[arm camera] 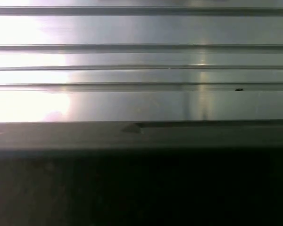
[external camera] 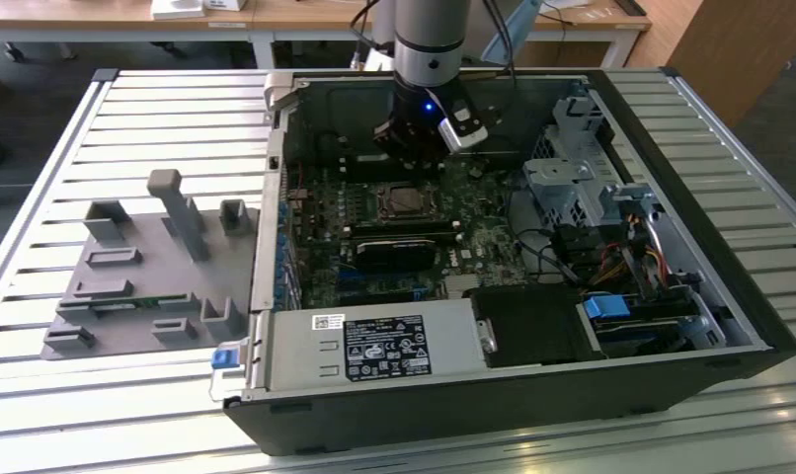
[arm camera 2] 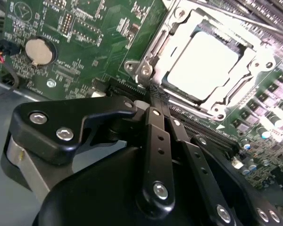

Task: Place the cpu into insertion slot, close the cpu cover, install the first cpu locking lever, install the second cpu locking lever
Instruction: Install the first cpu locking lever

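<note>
Fingers (arm camera 2: pixel 156 96) pressed together, tips meeting, nothing visibly between them; tips poised at the socket's corner, just beside a screw boss of the frame. In the exterior view, gripper (external camera: pixel 418 138) low inside the open case, just behind the socket.

Cpu (arm camera 2: pixel 203 61) seated flat in the socket, silvery top showing through the square opening. Cover (arm camera 2: pixel 153 52) lying down around it, frame edges along all sides of the chip. Levers not clearly made out; cannot tell whether either is latched.

Risks, as judged:
- Tips very near the frame edge and the dark slot (arm camera 2: pixel 212 134) beside it; a slightly off descent could scrape the board or catch the slot.
- If the cover is not fully down, pressing at one corner could rock it against the chip.
- Thin closed tips could slip off a lever wire, letting it spring back.

Surroundings:
- Coin cell (arm camera 2: pixel 39 51) on the motherboard (arm camera 2: pixel 85 42), well apart from the socket.
- Black card (external camera: pixel 395 252) in front of the socket in the exterior view; drive cage (external camera: pixel 570 178) and cable bundle (external camera: pixel 635 262) toward the exterior view's right.
- Power supply (external camera: pixel 371 348) along the near case wall.
- Grey fixture tray (external camera: pixel 148 267) on the slatted surface (external camera: pixel 174 109), outside the case at the exterior view's left.
- Case walls close around the arm; little room sideways.
</note>
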Tool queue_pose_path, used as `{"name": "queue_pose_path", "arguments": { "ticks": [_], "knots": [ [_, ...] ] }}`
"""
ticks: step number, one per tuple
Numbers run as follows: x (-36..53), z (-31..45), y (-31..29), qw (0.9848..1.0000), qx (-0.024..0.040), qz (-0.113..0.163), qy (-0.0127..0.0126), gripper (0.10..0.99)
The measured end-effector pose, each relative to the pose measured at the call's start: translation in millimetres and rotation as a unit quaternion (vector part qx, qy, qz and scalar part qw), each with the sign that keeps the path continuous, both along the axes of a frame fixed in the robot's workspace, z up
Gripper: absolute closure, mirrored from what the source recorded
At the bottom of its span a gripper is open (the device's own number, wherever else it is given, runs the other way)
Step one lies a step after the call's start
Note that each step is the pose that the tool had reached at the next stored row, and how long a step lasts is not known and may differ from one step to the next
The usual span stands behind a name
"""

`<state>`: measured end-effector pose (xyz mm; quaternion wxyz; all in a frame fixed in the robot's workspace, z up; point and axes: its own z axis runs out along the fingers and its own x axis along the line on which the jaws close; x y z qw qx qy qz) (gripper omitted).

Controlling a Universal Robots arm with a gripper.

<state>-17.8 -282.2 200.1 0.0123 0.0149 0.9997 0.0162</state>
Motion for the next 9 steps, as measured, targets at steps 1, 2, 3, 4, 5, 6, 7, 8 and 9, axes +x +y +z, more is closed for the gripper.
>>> {"name": "queue_pose_path", "arguments": {
  "ticks": [1, 2, 3, 4, 5, 6, 7, 8, 9],
  "knots": [
    [0.0, -0.5, 0.1, 1.0, -0.003, 0.0, 0.0, 0.98],
    [0.0, -1.0, 0.2, 1.0, -0.0058, 0.0, 0.0001, 0.98],
    [0.0, -1.5, 0.3, 1.0, -0.0079, 0.0, 0.0001, 0.98],
    [0.0, -1.9, 0.5, 1.0, -0.0088, 0.0, 0.0001, 0.98],
    [0.0, -2.3, 0.6, 1.0, -0.009, 0.0, 0.0002, 0.98],
    [0.0, -2.7, 0.8, 1.0, -0.009, 0.0, 0.0002, 0.98],
    [0.1, -3.1, 0.9, 1.0, -0.0088, 0.0, 0.0001, 0.98],
    [0.1, -3.4, 0.9, 1.0, -0.0085, 0.0, 0.0001, 0.98],
    [0.1, -3.6, 0.8, 1.0, -0.0076, 0.0, 0.0002, 0.98]
  ]
}}
